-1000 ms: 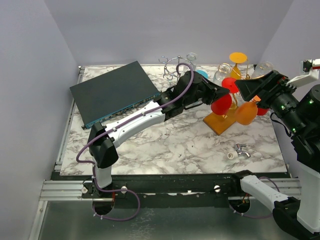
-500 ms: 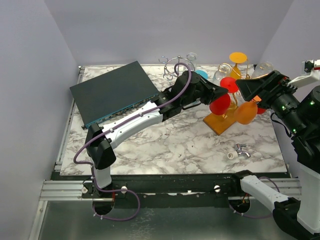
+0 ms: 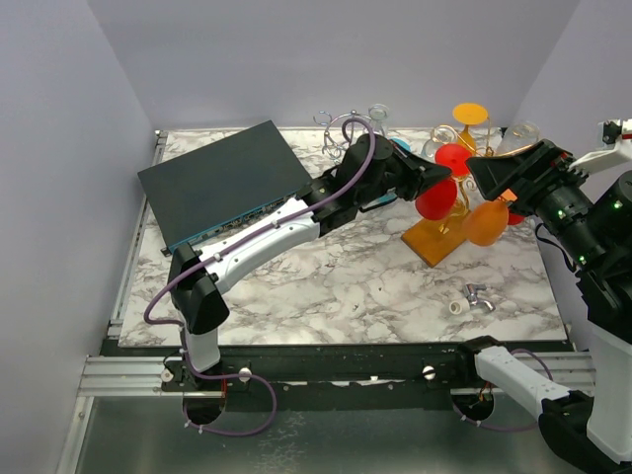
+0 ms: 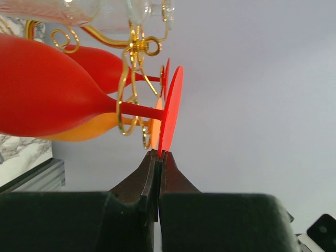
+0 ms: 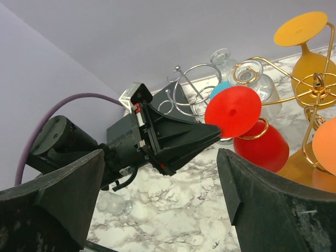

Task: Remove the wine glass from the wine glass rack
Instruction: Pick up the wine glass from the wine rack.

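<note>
The red wine glass hangs upside down in the gold wire wine glass rack, its stem inside a gold ring. My left gripper is shut on the edge of the glass's round red foot, pinching it at the fingertips. The right wrist view shows the same foot at the left gripper's tip. My right gripper hovers open just right of the rack's top, with nothing between its wide fingers.
More glasses hang on the rack: an orange one, a yellow one and clear ones. A dark box lies at the back left beside a silver wire stand. A small metal fitting lies front right.
My left gripper has shifted slightly toward the back, carrying the red glass's foot a little higher in the top view. The right arm has barely moved.
</note>
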Tool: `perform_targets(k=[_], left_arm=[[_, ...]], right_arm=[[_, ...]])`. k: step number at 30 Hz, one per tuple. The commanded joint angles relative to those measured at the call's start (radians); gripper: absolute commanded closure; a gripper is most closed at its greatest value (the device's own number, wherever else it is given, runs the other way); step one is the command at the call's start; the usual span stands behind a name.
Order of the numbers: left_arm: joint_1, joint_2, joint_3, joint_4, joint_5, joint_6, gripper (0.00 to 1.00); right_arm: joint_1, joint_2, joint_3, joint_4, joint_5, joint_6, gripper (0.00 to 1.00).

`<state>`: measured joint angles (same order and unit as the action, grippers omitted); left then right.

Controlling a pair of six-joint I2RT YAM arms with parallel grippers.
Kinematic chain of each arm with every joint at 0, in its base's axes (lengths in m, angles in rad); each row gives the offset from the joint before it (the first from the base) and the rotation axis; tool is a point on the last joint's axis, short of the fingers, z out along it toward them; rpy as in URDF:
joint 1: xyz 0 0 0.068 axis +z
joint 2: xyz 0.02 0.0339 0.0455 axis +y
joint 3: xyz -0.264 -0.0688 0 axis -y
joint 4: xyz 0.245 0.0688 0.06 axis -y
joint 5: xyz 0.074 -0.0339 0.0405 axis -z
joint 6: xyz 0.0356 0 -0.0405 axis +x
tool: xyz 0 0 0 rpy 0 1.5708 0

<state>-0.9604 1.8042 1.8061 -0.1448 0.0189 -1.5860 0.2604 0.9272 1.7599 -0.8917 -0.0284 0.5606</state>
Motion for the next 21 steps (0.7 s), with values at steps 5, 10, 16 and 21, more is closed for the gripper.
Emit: perform_targets(k=[5, 10, 16, 21], left_arm=[[0.011, 0.080, 0.133, 0.004, 0.026, -0.027, 1.00], [0.007, 0.125, 0.173, 0.000, 0.053, -0.032, 1.00], [-0.009, 0.165, 0.222, -0.009, 0.088, -0.019, 1.00], [-0.023, 0.162, 0.220, -0.011, 0.109, -0.002, 1.00]], right_arm=[[0.003, -0.010, 0.023, -0.015, 0.054, 0.000, 0.06], [0.003, -0.011, 0.028, -0.018, 0.055, -0.001, 0.06], [0.003, -0.013, 0.027, -0.018, 0.057, -0.002, 0.06], [0.003, -0.016, 0.018, -0.016, 0.058, -0.002, 0.06]])
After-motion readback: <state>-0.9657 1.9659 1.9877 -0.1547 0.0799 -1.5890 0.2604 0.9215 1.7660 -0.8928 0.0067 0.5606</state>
